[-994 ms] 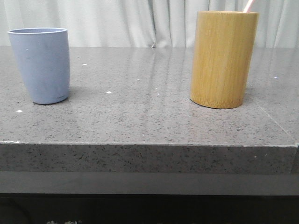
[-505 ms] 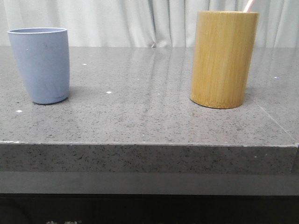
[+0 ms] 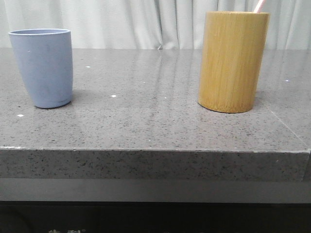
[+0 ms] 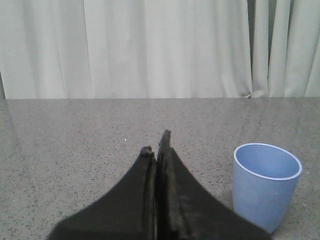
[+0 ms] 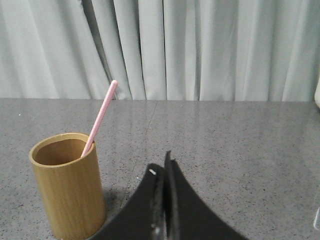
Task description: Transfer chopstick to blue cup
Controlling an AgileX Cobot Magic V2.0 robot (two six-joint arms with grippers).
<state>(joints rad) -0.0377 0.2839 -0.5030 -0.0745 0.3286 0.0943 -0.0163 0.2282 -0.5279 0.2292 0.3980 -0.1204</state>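
The chopstick (image 5: 101, 116) is showing pale pink, the bamboo holder (image 3: 233, 62) streaked golden tan, the blue cup (image 3: 43, 67) matte periwinkle, the table (image 3: 146, 121) speckled grey.

Chopstick (image 5: 100, 118) in bamboo holder (image 3: 233, 62) — blue cup (image 3: 43, 67) empty
Pink stick leans (tip overtops rim); cup upright, well apart.

The front camera sits low, near the desk (image 3: 155, 126) front edge, looking level across to the curtain (image 3: 146, 24). Each wrist camera looks over its closed end effector, left (image 4: 156, 145) and right (image 5: 161, 167), toward the same curtain. Front and left wrist views share the cup (image 3: 43, 68); front and right wrist views share the holder (image 3: 234, 60).
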